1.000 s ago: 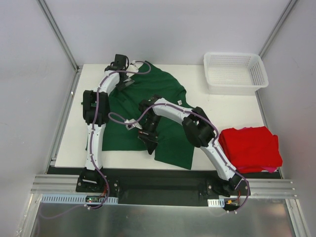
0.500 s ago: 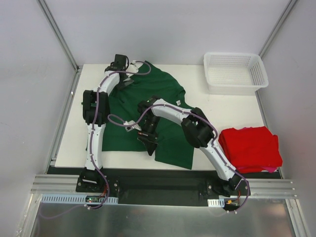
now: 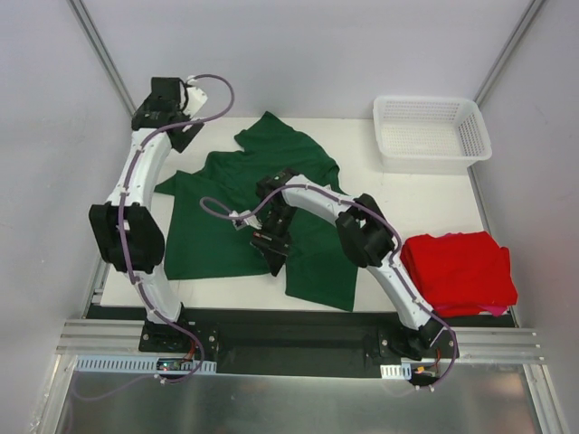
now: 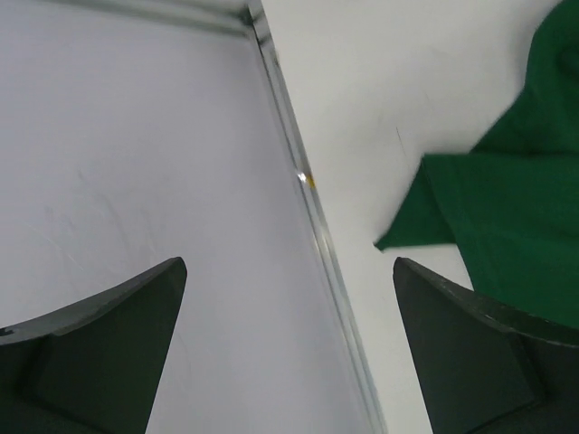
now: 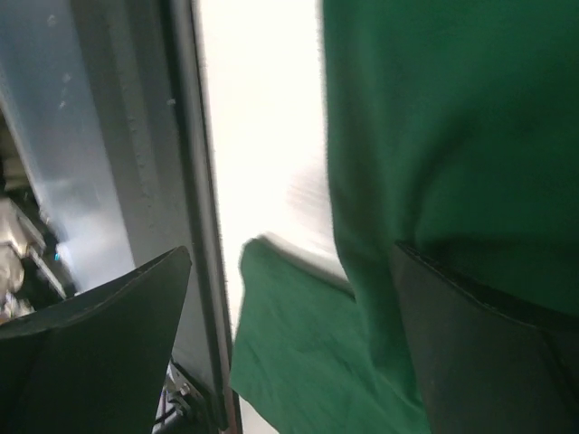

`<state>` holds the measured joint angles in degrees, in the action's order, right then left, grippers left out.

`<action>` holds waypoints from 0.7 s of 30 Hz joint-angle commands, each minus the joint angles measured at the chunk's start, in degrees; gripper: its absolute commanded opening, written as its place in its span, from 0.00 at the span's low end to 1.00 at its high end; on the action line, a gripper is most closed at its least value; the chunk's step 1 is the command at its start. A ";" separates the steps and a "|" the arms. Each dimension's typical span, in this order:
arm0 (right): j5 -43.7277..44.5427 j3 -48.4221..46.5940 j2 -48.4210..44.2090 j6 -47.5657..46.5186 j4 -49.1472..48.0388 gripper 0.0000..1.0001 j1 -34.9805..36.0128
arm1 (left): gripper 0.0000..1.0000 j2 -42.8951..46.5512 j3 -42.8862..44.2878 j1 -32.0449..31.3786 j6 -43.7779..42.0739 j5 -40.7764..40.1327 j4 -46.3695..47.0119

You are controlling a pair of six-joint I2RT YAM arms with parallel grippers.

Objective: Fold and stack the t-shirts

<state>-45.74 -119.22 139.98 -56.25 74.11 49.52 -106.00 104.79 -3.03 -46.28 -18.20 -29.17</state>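
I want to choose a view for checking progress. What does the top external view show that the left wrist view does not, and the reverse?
Only top external: the folded red t-shirt, the white mesh basket and the right gripper, open over the dark green t-shirt. Only left wrist: a small yellow mark on the metal rail. Both: the dark green t-shirt, the white table and the open left gripper.

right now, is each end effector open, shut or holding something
Left end effector: open, holding nothing.
Right end effector: open over the green t-shirt, not gripping it.
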 commanded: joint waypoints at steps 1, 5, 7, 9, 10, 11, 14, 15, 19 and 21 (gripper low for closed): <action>6.26 -0.40 -4.89 8.16 -9.67 0.96 -4.60 | 0.99 4.37 -9.12 4.34 14.36 6.83 -15.03; 9.16 -3.91 -6.47 11.33 -13.01 0.96 -6.97 | 0.99 7.91 -18.91 4.78 18.41 14.75 -18.63; 11.18 -4.70 -7.35 11.42 -13.90 0.96 -7.33 | 0.99 8.26 -22.42 4.79 19.91 17.74 -19.43; 11.20 -4.45 -8.41 10.99 -15.04 0.96 -8.03 | 0.99 8.17 -24.10 4.87 20.79 22.49 -20.58; 11.28 -4.27 -9.45 9.85 -15.48 0.96 -8.29 | 0.99 7.39 -25.15 4.79 21.05 23.37 -20.58; 11.63 -4.27 -9.73 9.06 -15.31 0.96 -8.21 | 0.99 6.86 -25.25 4.87 21.41 24.43 -20.49; 11.37 -5.67 -8.68 6.51 -11.72 0.96 -8.21 | 0.99 3.79 -24.20 4.87 21.85 24.70 -20.40; 11.02 -6.46 -8.15 6.15 -10.49 0.96 -8.12 | 0.99 3.00 -23.50 4.87 22.02 24.70 -20.40; 7.69 -5.94 -6.30 4.05 -5.12 0.96 -8.03 | 0.99 -0.44 -18.59 4.79 22.29 24.26 -20.58; 6.63 -4.19 -6.04 2.38 -4.15 0.96 -7.68 | 0.99 -1.66 -17.09 4.79 22.11 23.74 -20.58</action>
<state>-35.55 -123.96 134.87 -49.76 63.48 41.17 -105.95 83.09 1.87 -25.43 4.19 -48.82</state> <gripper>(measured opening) 0.964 0.993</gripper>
